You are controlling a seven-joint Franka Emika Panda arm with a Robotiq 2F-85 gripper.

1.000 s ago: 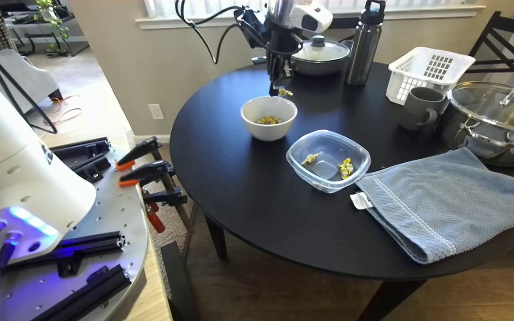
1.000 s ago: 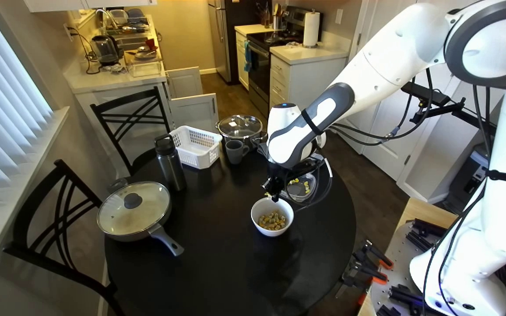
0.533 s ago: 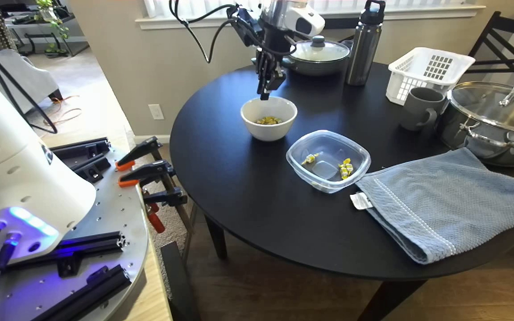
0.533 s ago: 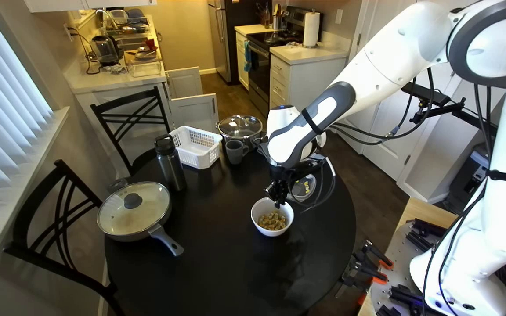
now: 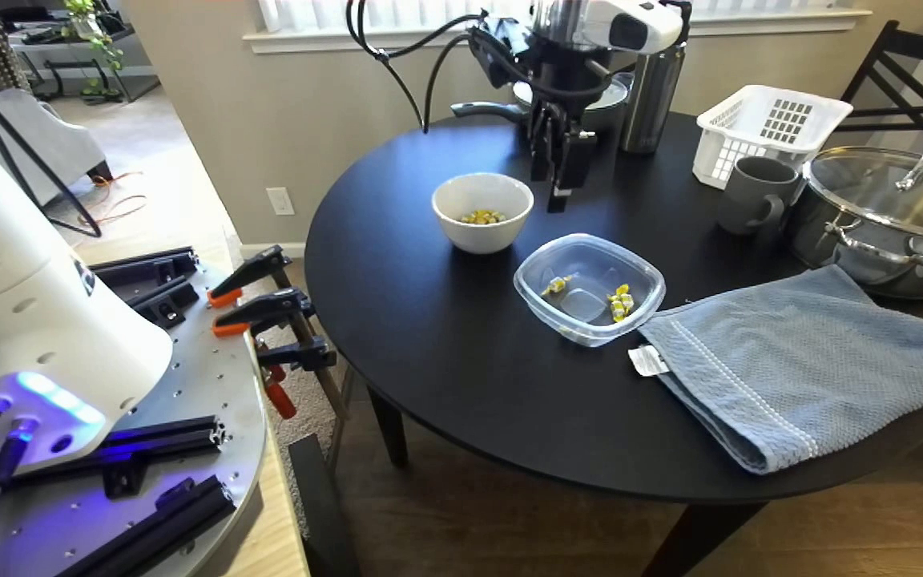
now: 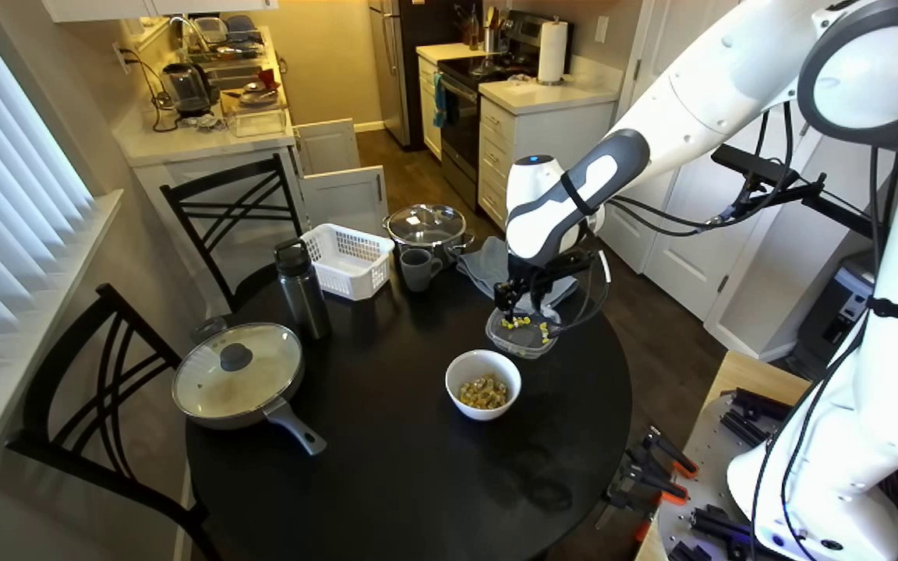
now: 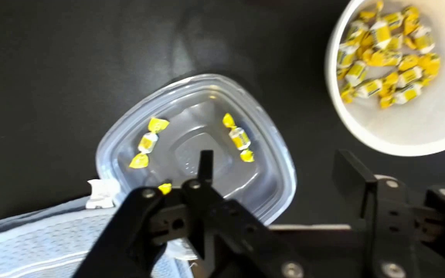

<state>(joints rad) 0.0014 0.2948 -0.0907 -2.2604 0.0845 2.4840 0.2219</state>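
Hanging, claw [image 7: 274, 159] spread, above a round black table [image 5: 445, 377]

In an exterior view, hovers near candies [image 5: 621, 304] inside a clear container [image 5: 586, 303], with windowsill [image 5: 293, 42] behind. In an exterior view, has stove [image 6: 461, 128] and pale counter [image 6: 176, 148] beyond. In the wrist view, straddles the container's rim, near a bowl [image 7: 419, 123] of more candies.

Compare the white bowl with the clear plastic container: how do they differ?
The white bowl is round and opaque; the clear plastic container is squarish and see-through. The bowl holds many wrapped candies; the container, just a few. Both stand open-topped on the black table.
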